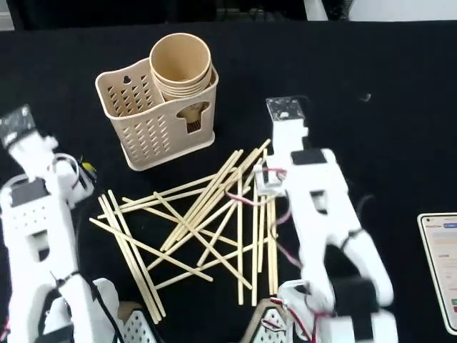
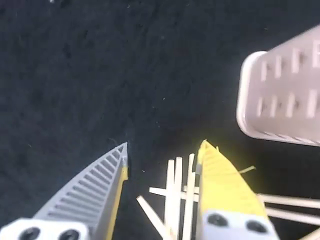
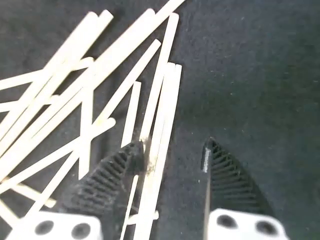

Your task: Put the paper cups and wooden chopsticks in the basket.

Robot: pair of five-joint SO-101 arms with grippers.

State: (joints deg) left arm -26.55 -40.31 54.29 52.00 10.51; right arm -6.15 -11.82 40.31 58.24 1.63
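Note:
A beige slotted basket (image 1: 153,121) stands at the back left of the black table, and a stack of paper cups (image 1: 181,63) sits in its right compartment. Several wooden chopsticks (image 1: 203,221) lie crisscrossed in the middle of the table. My left gripper (image 2: 162,150) is open, low over the left end of the pile. Some chopstick ends (image 2: 177,192) show between its grey and yellow fingers, and the basket (image 2: 282,97) is just ahead. My right gripper (image 3: 172,150) is open over the pile's right side, with one black fingertip (image 3: 132,152) on the chopsticks (image 3: 160,115).
The left arm (image 1: 32,214) stands along the table's left edge and the right arm (image 1: 321,214) is right of the pile. A phone (image 1: 439,261) lies at the right edge. Black cloth covers the table.

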